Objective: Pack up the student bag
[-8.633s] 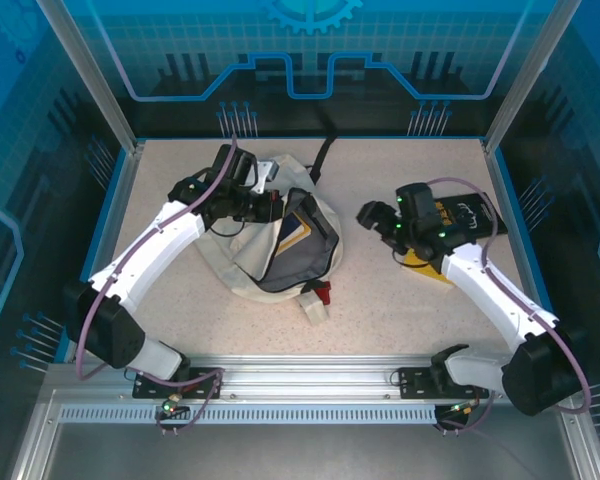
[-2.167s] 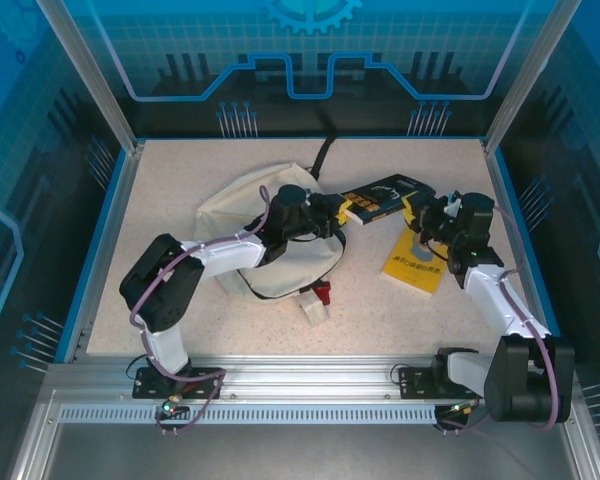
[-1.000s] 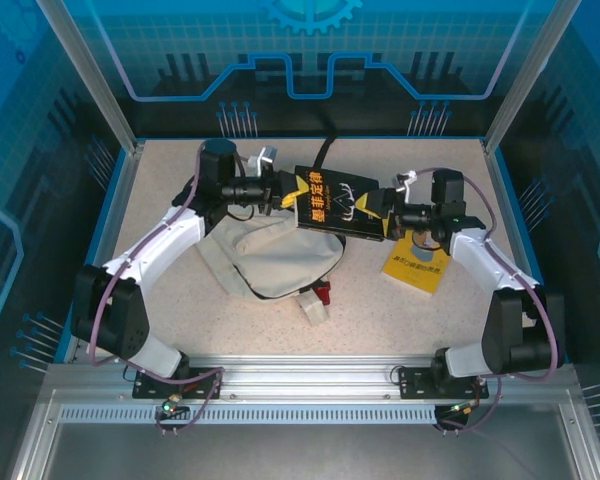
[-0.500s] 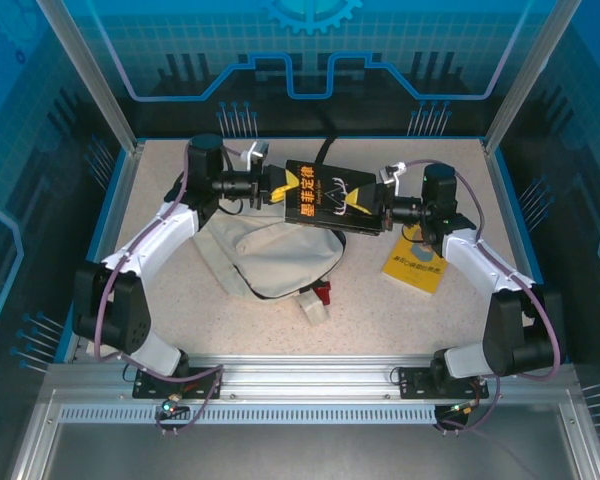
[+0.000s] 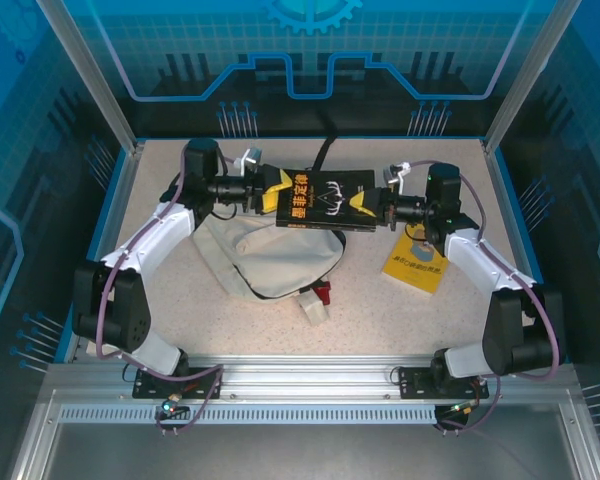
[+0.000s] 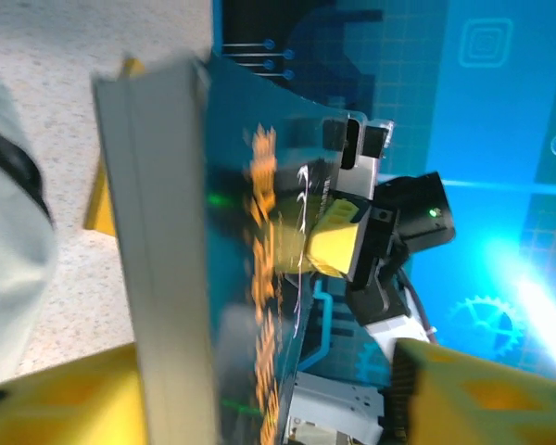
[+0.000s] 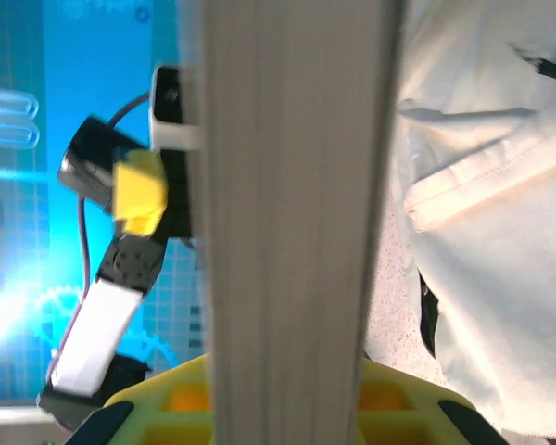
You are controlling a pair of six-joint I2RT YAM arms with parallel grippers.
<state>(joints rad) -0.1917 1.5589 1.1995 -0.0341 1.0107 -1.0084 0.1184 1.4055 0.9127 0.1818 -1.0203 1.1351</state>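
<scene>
A black book (image 5: 320,197) with orange lettering hangs level in the air over the back of the student bag (image 5: 270,255), a cream fabric backpack lying flat on the table. My right gripper (image 5: 381,206) is shut on the book's right end; in the right wrist view the page edge (image 7: 296,185) sits pinched between the yellow fingers (image 7: 389,399). My left gripper (image 5: 263,192) is at the book's left end, jaws open. In the left wrist view the book (image 6: 241,278) lies against one finger, and the other finger (image 6: 482,389) stands clear of the cover.
A yellow book (image 5: 417,262) lies on the table under the right arm. A small red and white object (image 5: 318,298) sits at the bag's near edge. A black strap (image 5: 324,153) runs from the bag to the back wall.
The black book has shifted slightly left and levelled out. The right gripper has closed on its right end. The left gripper's jaws have opened off its left end.
</scene>
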